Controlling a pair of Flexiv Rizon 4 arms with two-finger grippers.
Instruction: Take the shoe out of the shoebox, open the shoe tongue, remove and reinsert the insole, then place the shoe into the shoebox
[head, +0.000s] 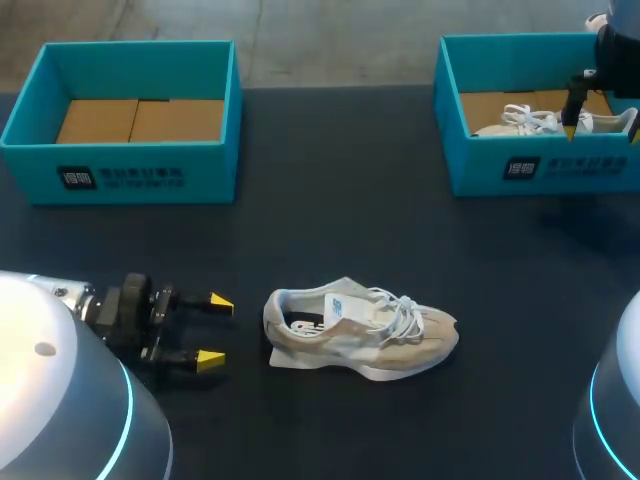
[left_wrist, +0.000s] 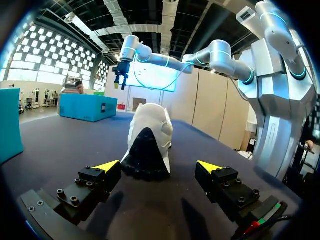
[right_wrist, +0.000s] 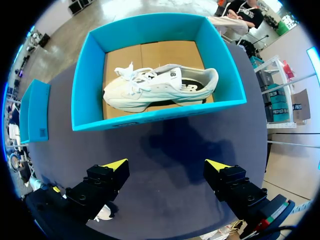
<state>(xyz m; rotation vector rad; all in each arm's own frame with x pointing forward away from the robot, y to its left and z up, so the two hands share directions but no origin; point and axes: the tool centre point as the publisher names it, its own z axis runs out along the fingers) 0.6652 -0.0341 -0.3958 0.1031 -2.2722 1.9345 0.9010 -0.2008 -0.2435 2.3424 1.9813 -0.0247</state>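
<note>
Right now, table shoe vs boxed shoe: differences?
The table shoe is beige, on the bare table; the boxed shoe is white, inside the right shoebox. Table shoe's toe points to my right, boxed shoe's to my left. The open left gripper sits at the table shoe's heel; the open right gripper hovers high near the boxed shoe. Both rest on their soles, laced, ungripped.

There are two blue boxes: the left box (head: 120, 176) and the right box (head: 565, 172). Two pale shoes (one boxed): the loose shoe (head: 362, 326), the boxed shoe (right_wrist: 160, 87). Two insoles, one in each shoe.
</note>
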